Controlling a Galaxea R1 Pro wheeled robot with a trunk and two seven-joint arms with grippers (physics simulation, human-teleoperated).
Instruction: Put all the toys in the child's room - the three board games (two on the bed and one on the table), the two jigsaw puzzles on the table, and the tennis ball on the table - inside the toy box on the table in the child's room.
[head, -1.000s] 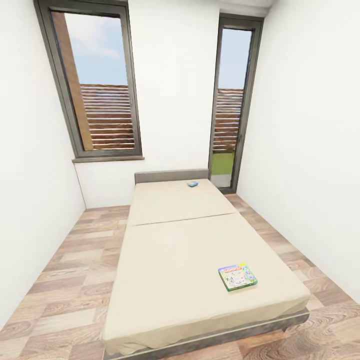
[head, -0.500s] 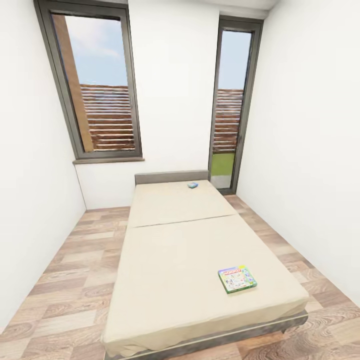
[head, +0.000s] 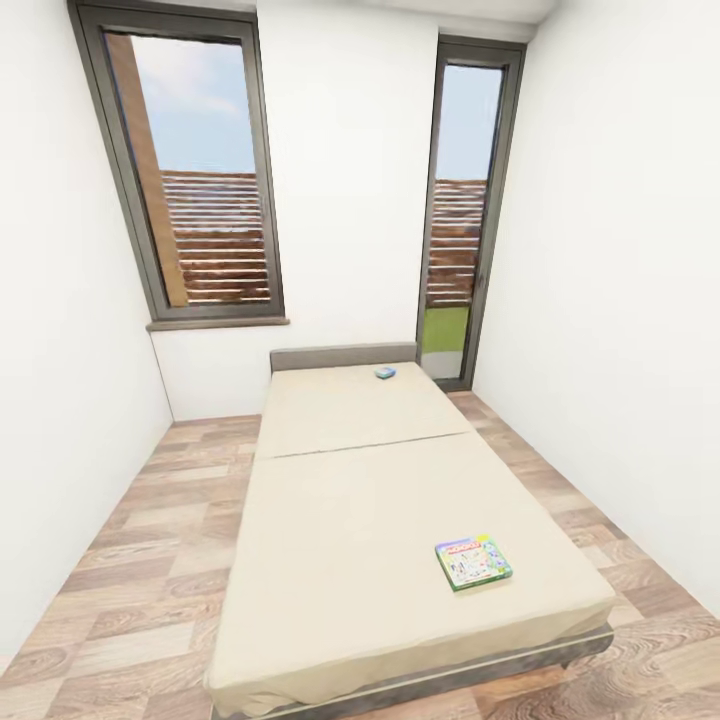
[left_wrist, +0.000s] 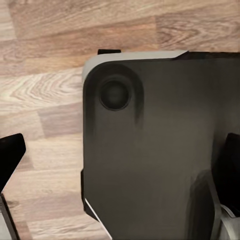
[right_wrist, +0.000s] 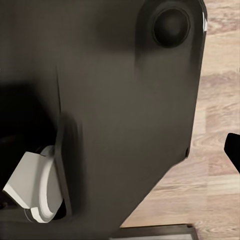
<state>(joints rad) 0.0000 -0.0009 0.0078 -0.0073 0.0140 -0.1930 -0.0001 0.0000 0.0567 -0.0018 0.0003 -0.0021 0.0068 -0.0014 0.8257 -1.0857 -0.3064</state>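
The bed (head: 350, 500) with its beige mattress fills the middle of the head view, in a white-walled room with a plank floor. A green-edged board game (head: 474, 562) lies flat near the bed's foot, on the right side. A small blue board game (head: 385, 373) lies by the grey headboard (head: 343, 355). In the left wrist view my left gripper (left_wrist: 120, 160) is open, its black fingertips (left_wrist: 11, 152) far apart over my dark base (left_wrist: 150, 150) and the floor. In the right wrist view my right gripper (right_wrist: 120, 150) is open, with one fingertip (right_wrist: 233, 150) at the frame's edge. The table and toy box are out of view.
Plank floor (head: 150, 540) runs along both sides of the bed, wider on the left. Two tall dark-framed windows (head: 195, 170) stand in the far wall. White walls close in on the left and right.
The whole head picture has shifted slightly, so the camera moved a little. The board games on the bed have not moved.
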